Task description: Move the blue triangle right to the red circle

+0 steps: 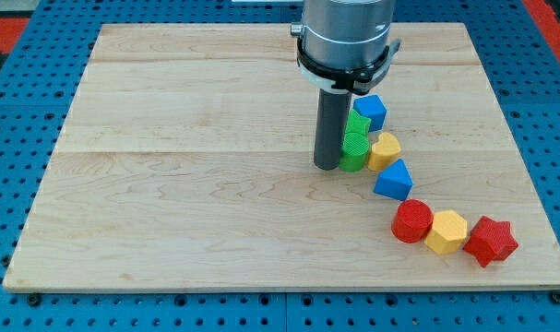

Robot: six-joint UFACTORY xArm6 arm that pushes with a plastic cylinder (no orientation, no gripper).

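Note:
The blue triangle (394, 180) lies right of the board's middle. The red circle (412, 221) sits just below it to the view's right, nearly touching it. My tip (327, 166) rests on the board left of the blue triangle, about a block's width away. It touches the left side of a green block (354, 151).
A second green block (358, 124) and a blue cube (371, 111) stand above the first green one. A yellow heart-like block (385, 149) sits right of the green block. A yellow hexagon (446, 231) and a red star (490, 241) follow the red circle. The wooden board (187, 184) lies on a blue pegboard.

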